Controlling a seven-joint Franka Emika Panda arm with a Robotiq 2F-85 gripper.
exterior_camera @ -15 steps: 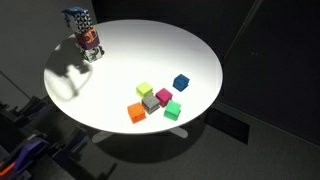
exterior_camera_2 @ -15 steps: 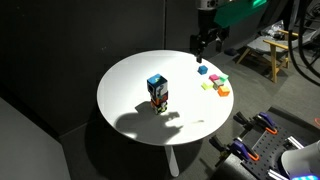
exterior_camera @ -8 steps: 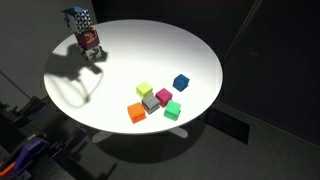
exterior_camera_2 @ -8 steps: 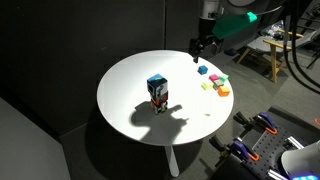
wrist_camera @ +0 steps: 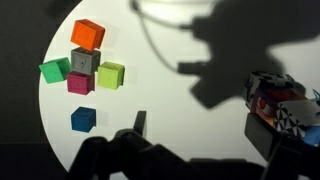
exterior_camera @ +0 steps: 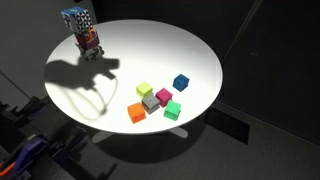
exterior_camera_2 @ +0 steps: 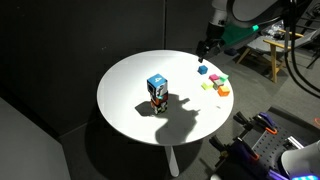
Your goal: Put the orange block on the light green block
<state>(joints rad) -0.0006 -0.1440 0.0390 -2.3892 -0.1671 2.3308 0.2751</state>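
Tool (exterior_camera_2: 206,47) hangs over the worktop (exterior_camera_2: 130,90), its jaws fully open, and the orange block (wrist_camera: 88,34) lies farthest from it, past the light green block (wrist_camera: 110,75).

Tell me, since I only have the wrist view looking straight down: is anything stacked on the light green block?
Observer: No. In an exterior view the light green block has a bare top. The orange block sits on the table, beside the grey block.
Operator: And how close is the gripper to them?
Observer: In an exterior view the gripper hangs in the air on the blocks' side of the table, above the blue block, and touches nothing.
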